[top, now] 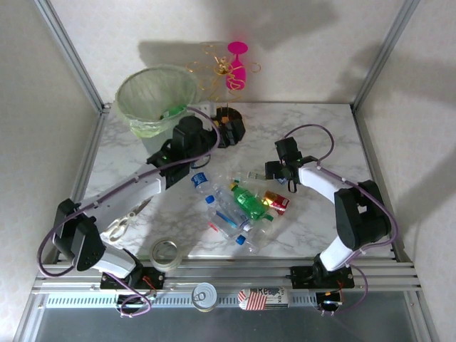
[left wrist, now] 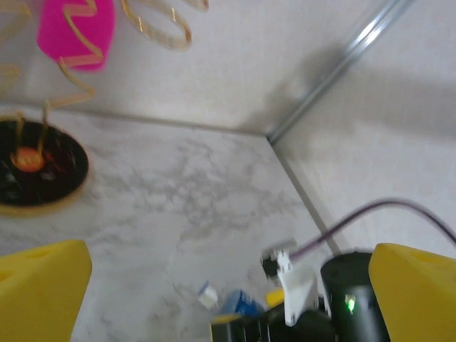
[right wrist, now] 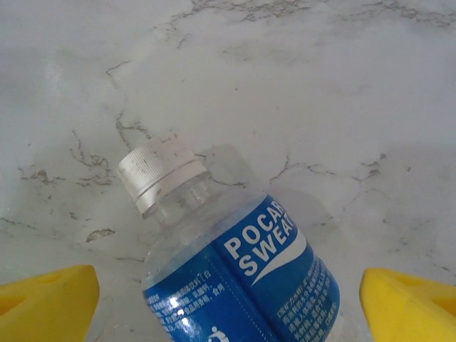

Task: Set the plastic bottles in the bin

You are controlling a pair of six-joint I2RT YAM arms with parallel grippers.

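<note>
- Top view, and the trouble spot is plain: the left gripper (top: 198, 135) hangs at the bin's (top: 146, 122) 4 o'clock, right on the route a carried bottle would likely take. I'd expect the arms to clash, or the bin to get knocked, if both move together.
- The bin sits at the table's (top: 320, 128) 11 o'clock. The plastic bottles (top: 242, 206) lie heaped near centre.
- The left arm is stretched long from its base at 8 o'clock. The right gripper (top: 283, 174) tips down at the heap's 1 o'clock, elbow folded back toward 4.
- Left wrist view: little risk here. The left gripper (left wrist: 228, 285) is spread wide with nothing between its yellow pads (left wrist: 43, 292). It looks toward the far corner, the pink goblet (left wrist: 75, 32) at 11 o'clock.
- Right wrist view: a Pocari Sweat bottle (right wrist: 242, 285) lies on the marble, white cap toward 11 o'clock.
- The right gripper (right wrist: 228, 303) brackets it, pads clear on both sides, so nothing is held.
- Danger: a squeeze on that round, slick shoulder could squirt the bottle out toward 11 o'clock.
</note>
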